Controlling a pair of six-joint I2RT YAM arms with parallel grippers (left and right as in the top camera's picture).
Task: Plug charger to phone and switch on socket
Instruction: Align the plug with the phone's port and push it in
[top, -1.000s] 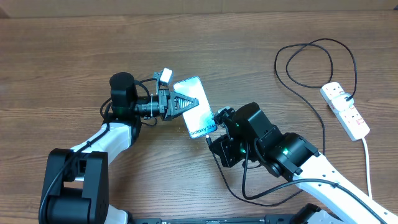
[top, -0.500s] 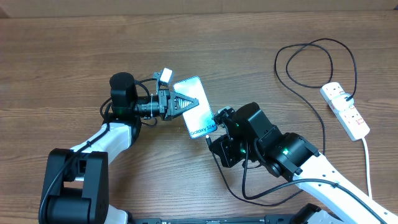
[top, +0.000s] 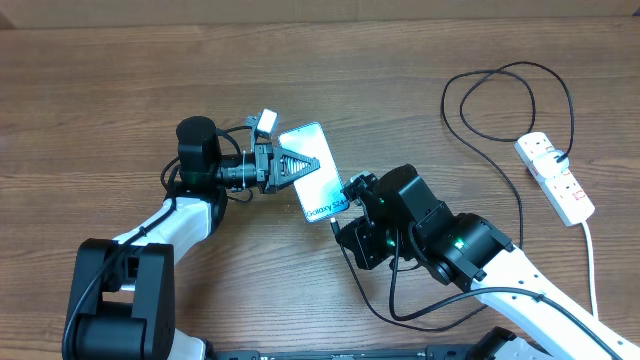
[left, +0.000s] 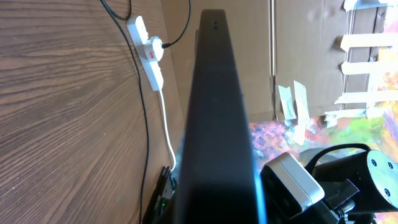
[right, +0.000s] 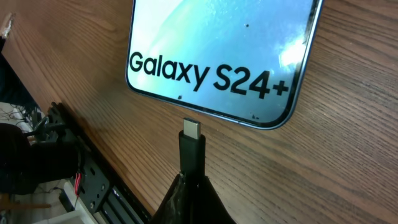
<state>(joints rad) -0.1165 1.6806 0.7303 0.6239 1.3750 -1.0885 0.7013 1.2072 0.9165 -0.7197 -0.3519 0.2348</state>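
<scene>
The phone (top: 312, 172) is held tilted above the table by my left gripper (top: 292, 166), which is shut on its upper part. Its screen reads "Galaxy S24+" in the right wrist view (right: 217, 56). In the left wrist view the phone (left: 214, 124) shows edge-on. My right gripper (right: 193, 186) is shut on the charger plug (right: 192, 149), whose metal tip sits just below the phone's bottom edge, a small gap apart. The charger cable (top: 500, 95) loops at the back right to the socket (top: 556, 177). The socket also shows in the left wrist view (left: 149, 53).
The socket's thick white cord (top: 592, 265) runs toward the front right edge. Charger cable slack (top: 400, 310) curls on the wooden table under my right arm. Cardboard and taped boxes stand beyond the table in the left wrist view.
</scene>
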